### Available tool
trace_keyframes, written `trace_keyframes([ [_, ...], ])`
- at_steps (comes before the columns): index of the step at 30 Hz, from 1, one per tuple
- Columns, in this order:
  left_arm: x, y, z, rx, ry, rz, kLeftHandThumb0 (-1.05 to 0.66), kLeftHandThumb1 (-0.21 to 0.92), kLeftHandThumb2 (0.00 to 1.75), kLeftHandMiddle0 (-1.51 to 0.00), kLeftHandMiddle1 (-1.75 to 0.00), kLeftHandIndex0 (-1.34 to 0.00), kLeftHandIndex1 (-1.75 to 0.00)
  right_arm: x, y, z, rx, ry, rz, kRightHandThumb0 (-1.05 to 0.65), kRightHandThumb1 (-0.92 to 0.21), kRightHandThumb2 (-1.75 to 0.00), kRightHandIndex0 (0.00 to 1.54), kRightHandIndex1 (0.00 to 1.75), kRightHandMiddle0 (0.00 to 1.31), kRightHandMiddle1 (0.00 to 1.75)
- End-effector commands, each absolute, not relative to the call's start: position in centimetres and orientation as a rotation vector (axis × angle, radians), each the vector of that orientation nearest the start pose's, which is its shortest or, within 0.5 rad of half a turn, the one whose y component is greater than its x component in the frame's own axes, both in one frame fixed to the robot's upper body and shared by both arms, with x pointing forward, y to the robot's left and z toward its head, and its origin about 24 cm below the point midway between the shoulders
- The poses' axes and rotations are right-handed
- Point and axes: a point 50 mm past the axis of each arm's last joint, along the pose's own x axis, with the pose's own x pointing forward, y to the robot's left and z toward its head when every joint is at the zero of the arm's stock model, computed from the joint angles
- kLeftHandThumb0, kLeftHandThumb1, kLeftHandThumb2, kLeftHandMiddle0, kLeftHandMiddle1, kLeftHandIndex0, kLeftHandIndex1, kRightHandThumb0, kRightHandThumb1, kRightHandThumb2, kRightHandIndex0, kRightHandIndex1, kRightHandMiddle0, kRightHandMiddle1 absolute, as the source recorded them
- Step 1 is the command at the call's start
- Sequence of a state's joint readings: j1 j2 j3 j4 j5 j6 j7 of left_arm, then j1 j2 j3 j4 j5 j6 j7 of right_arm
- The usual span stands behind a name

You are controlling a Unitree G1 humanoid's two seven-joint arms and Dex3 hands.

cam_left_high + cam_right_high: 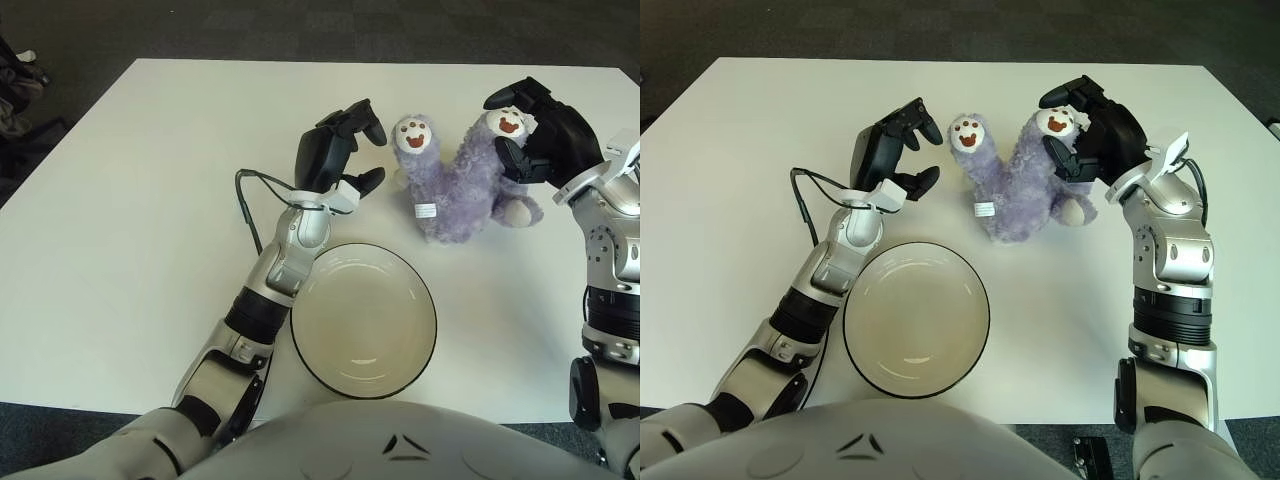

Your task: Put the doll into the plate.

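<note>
The place is looking like an office or a lab test room rather than a home. A large, plain white table (130, 230) is standing on dark grey carpet tiles (300, 25) that are covering the floor in a faint checker pattern. At the far left edge, some dark bundled items (18, 85) are lying on the floor, too unclear to identify.
</note>
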State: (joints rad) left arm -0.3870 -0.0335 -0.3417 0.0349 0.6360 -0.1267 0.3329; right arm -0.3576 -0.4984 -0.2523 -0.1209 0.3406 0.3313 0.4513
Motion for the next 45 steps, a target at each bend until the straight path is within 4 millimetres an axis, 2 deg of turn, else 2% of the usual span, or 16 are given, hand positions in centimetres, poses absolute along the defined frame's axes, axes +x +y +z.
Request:
trace_keyframes([
  [1,28.5,3.8,15.1,0.54,-0.686,-0.062,-0.01,0.07,1.54,-0.71,-1.68,-0.71,-1.65,29.5,-24.0,18.0,-0.143,-0.202,0.318,-0.16,-0.09,-1.38,0.4,1.1,0.0,1.52],
  [6,28.6,3.8,15.1,0.542,-0.678,-0.066,-0.01,0.07,1.54,-0.71,-1.68,-0.71,-1.65,29.3,-23.7,18.0,-0.169,-0.22,0.31,-0.24,-0.15,-1.33,0.43,1.09,0.03,1.51],
  [11,28.8,3.6,14.9,0.521,-0.616,-0.092,-0.01,0.09,1.52,-0.69,-1.69,-0.69,-1.66,29.1,-23.0,18.0,-0.181,-0.254,0.313,-0.23,-0.18,-1.33,0.5,1.14,0.11,1.49],
  [15,29.1,3.5,14.7,0.502,-0.565,-0.105,-0.01,0.18,1.41,-0.63,-1.68,-0.63,-1.66,29.0,-22.8,17.9,-0.186,-0.268,0.319,-0.21,-0.18,-1.37,0.53,1.19,0.13,1.49],
  [18,29.3,3.5,14.6,0.492,-0.532,-0.11,-0.01,0.33,1.2,-0.61,-1.6,-0.55,-1.6,28.9,-22.5,17.9,-0.19,-0.277,0.326,-0.23,-0.19,-1.37,0.51,1.19,0.1,1.47],
  [19,29.3,3.5,14.6,0.491,-0.527,-0.111,-0.01,0.47,0.99,-0.62,-1.51,-0.46,-1.55,28.8,-22.5,17.9,-0.191,-0.278,0.327,-0.24,-0.2,-1.35,0.49,1.19,0.08,1.46],
  [20,29.4,3.5,14.5,0.489,-0.521,-0.114,-0.01,0.49,0.95,-0.62,-1.49,-0.44,-1.54,28.8,-22.4,17.9,-0.191,-0.279,0.331,-0.25,-0.2,-1.35,0.49,1.19,0.07,1.45],
  [21,29.4,3.5,14.5,0.486,-0.515,-0.12,-0.01,0.59,0.81,-0.6,-1.46,-0.38,-1.53,28.7,-22.4,17.9,-0.19,-0.28,0.337,-0.26,-0.2,-1.34,0.47,1.18,0.05,1.44],
  [24,29.6,3.5,14.4,0.482,-0.506,-0.139,0.24,0.78,0.47,-0.54,-1.43,-0.19,-1.42,28.5,-22.0,17.9,-0.175,-0.291,0.355,-0.27,-0.19,-1.34,0.43,1.16,0.02,1.41],
  [25,29.6,3.5,14.4,0.481,-0.505,-0.15,0.26,0.81,0.43,-0.53,-1.43,-0.17,-1.41,28.4,-21.8,17.9,-0.158,-0.299,0.365,-0.27,-0.18,-1.34,0.42,1.16,0.01,1.41],
  [26,29.7,3.5,14.3,0.481,-0.505,-0.166,0.11,0.75,0.47,-0.5,-1.38,-0.15,-1.39,28.4,-21.6,17.9,-0.133,-0.305,0.38,-0.25,-0.17,-1.35,0.41,1.16,0.01,1.39],
  [28,29.8,3.6,14.3,0.48,-0.505,-0.182,-0.26,0.5,0.78,-0.42,-1.2,-0.08,-1.35,28.3,-21.5,18.0,-0.106,-0.31,0.395,-0.15,-0.1,-1.42,0.35,1.13,0.0,1.34],
  [30,29.8,3.6,14.3,0.482,-0.507,-0.195,-0.41,0.39,0.93,-0.38,-1.12,-0.03,-1.33,28.3,-21.3,18.0,-0.09,-0.31,0.407,-0.09,-0.07,-1.45,0.31,1.1,0.0,1.29],
  [34,29.9,3.6,14.2,0.482,-0.515,-0.226,-0.51,0.34,0.99,-0.35,-1.05,-0.01,-1.28,28.1,-21.3,18.1,-0.079,-0.305,0.429,-0.01,-0.03,-1.49,0.24,1.01,0.0,1.2],
  [39,30.0,3.6,14.1,0.474,-0.518,-0.263,-0.58,0.33,0.97,-0.3,-0.93,0.0,-1.14,28.0,-21.5,18.3,-0.079,-0.298,0.44,0.05,-0.02,-1.51,0.17,0.85,0.0,1.07],
  [45,30.1,3.5,14.0,0.467,-0.522,-0.307,-0.63,0.34,0.93,-0.24,-0.82,0.0,-0.98,28.0,-21.6,18.2,-0.074,-0.288,0.465,0.08,-0.02,-1.52,0.15,0.75,0.0,0.98],
])
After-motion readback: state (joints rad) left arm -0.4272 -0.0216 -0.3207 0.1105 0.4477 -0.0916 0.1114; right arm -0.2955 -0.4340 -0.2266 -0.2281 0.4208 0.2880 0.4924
